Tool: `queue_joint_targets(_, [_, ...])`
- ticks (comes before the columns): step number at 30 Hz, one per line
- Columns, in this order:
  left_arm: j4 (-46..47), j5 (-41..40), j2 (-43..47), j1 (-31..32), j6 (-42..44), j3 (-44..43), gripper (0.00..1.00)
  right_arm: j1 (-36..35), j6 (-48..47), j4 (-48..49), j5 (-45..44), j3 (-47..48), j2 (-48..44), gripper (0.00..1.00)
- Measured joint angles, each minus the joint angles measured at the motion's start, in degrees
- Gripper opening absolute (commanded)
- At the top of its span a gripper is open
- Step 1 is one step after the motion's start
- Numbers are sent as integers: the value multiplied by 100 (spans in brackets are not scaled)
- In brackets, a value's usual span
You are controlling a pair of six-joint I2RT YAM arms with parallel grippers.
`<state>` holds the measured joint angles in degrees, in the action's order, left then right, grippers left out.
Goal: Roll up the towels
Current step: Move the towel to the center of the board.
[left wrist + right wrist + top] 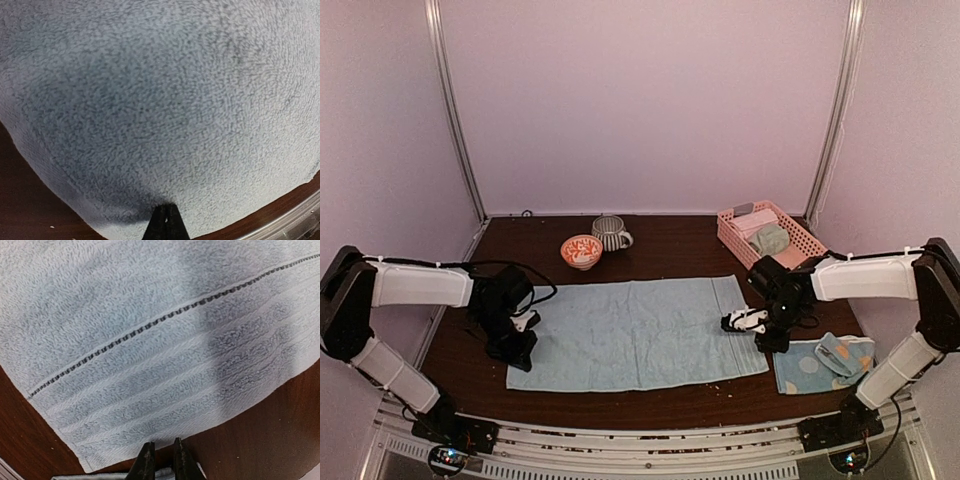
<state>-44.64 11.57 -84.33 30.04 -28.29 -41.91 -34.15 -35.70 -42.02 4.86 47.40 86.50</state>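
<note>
A light blue towel lies spread flat across the dark table. My left gripper sits at its left edge. In the left wrist view the fingertips are pressed together on the towel's pile, shut on it near the hem. My right gripper hovers over the towel's right end. In the right wrist view its tips stand a narrow gap apart at the striped hem, with bare table showing between them. A dotted blue towel lies crumpled at the right front.
A pink lattice basket at the back right holds a pink towel and a grey-green one. An orange patterned bowl and a striped mug stand behind the spread towel. A metal rail runs along the near edge.
</note>
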Motion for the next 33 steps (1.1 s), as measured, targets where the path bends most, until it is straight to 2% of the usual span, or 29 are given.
queue_joint_targets(10, [-20, -26, -4, 31, -461, 28, 0, -723, -59, 284, -756, -448, -168, 12])
queue_joint_targets(19, [-190, -83, 348, 138, -807, 321, 0, -1113, -164, -111, -1043, -791, -575, 13])
queue_joint_targets(24, [-409, -57, 501, 195, -901, 431, 0, -1187, -168, -315, -1084, -835, -660, 15])
queue_joint_targets(26, [-557, -42, 529, 197, -894, 431, 0, -1209, -168, -411, -1019, -833, -715, 20])
queue_joint_targets(30, [-1134, -122, 686, 205, -839, 164, 11, -1211, -107, -872, -802, -614, -944, 29])
queue_joint_targets(33, [-1414, -278, 817, 205, -737, -496, 27, -1172, 11, -1060, -636, -76, -1176, 35])
